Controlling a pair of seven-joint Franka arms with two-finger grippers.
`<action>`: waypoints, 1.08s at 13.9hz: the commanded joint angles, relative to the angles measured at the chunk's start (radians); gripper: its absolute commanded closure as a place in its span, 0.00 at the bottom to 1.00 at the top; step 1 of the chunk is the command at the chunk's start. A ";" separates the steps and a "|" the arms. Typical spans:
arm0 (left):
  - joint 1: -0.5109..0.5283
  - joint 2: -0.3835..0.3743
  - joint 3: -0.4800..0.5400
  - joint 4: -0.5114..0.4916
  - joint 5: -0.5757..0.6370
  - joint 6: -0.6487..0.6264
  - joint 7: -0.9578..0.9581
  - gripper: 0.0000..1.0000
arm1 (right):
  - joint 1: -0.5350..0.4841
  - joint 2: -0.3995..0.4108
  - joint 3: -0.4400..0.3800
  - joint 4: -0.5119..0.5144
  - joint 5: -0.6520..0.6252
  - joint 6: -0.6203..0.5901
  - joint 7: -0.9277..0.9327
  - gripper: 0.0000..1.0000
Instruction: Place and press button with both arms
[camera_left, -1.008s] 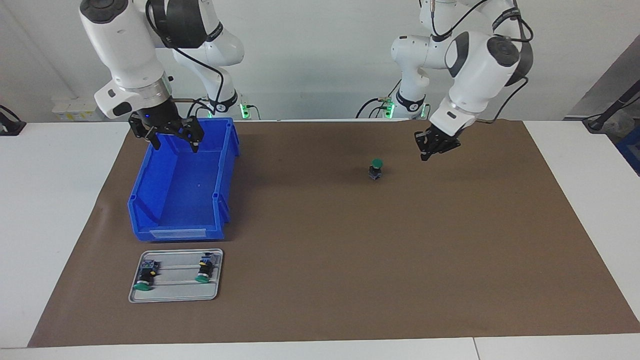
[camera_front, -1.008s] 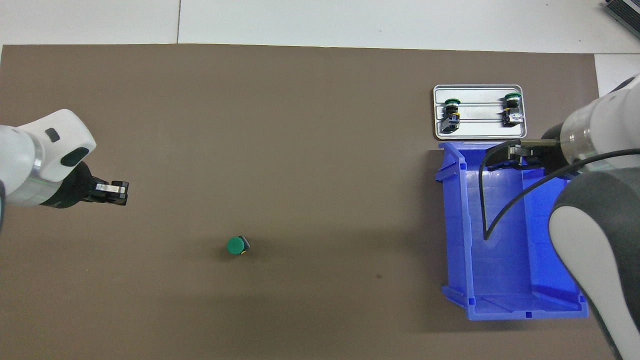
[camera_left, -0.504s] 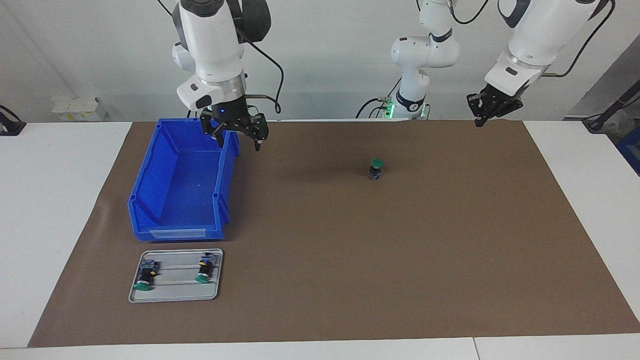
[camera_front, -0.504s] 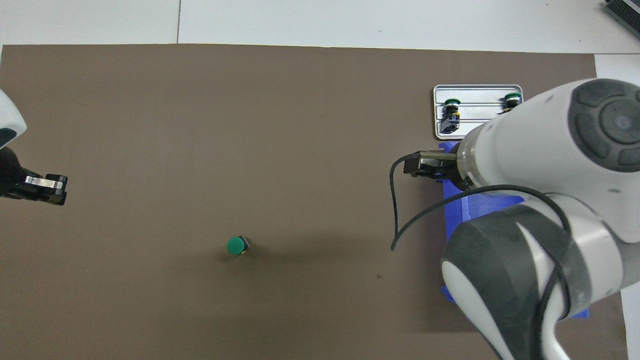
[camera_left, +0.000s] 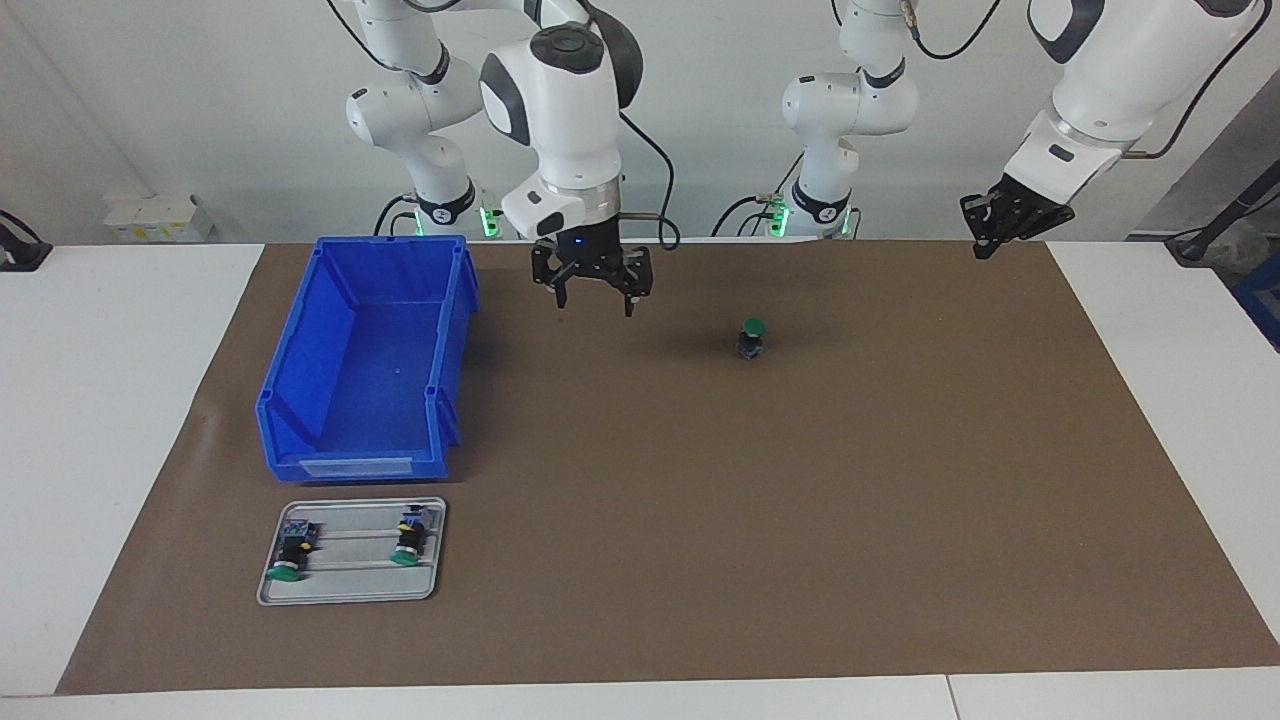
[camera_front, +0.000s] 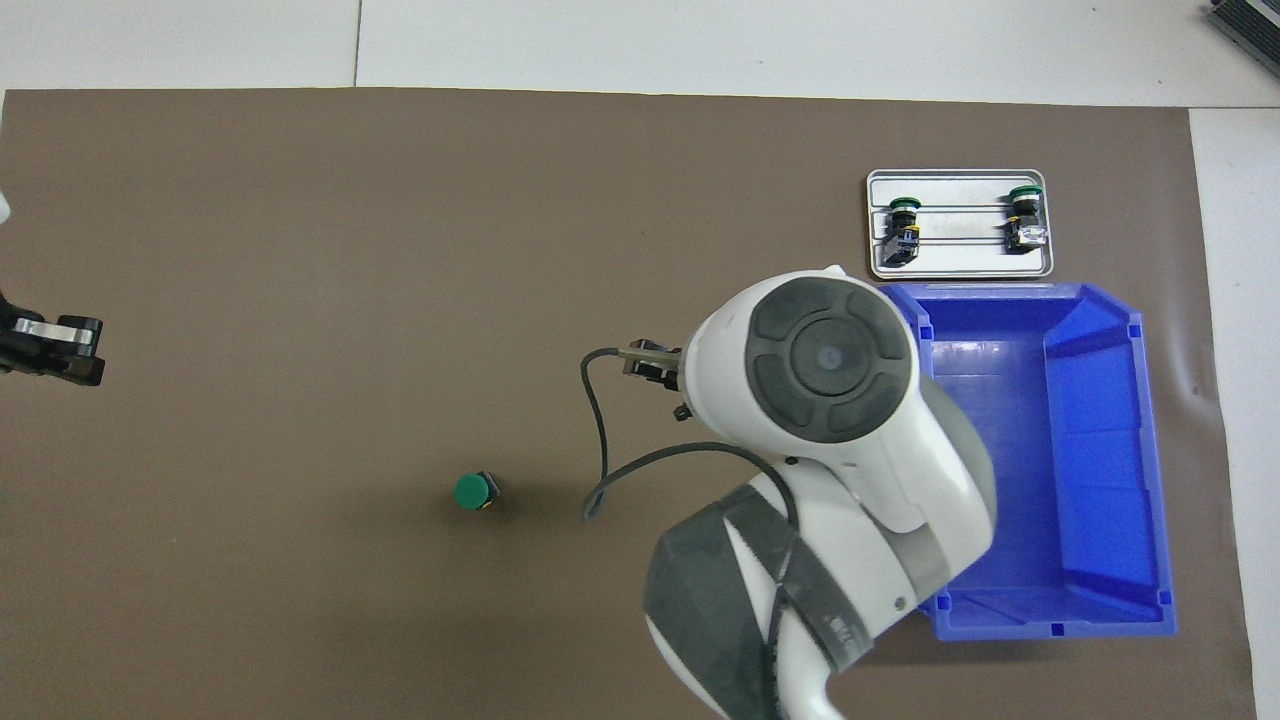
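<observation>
I'm hovering the right gripper (camera_left: 592, 293), fingers spread, upper centre of frame; the button (camera_left: 752, 338) is standing upright alone, easily toppled. Left gripper (camera_left: 993, 228), fingers clenched, is waiting upper right.

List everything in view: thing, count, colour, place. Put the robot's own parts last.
Button: one, green cap on a black body, standing upright on the mat, alone, toward the left arm's end.
Spare buttons: two, green caps, lying on the tray.
Tray: one, grey metal, farther from the robots than the bin.
Bin: one, blue, nothing in it, toward the right arm's end.
Mat: one, brown, covering most of the table.
Table: one, white.
Right gripper: black, open, empty, over the mat between bin and button.
Left gripper: black, shut, empty, raised over the mat's corner at the left arm's end.
</observation>
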 joint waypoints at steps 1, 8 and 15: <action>0.026 0.032 -0.004 0.024 0.015 0.062 0.035 1.00 | 0.060 0.065 -0.003 0.042 0.006 0.029 0.101 0.01; 0.104 0.078 -0.004 -0.049 -0.002 0.196 0.106 1.00 | 0.184 0.183 -0.003 0.071 0.003 0.138 0.276 0.03; 0.121 0.075 -0.020 -0.056 -0.002 0.191 0.089 1.00 | 0.273 0.413 -0.003 0.263 -0.021 0.120 0.445 0.05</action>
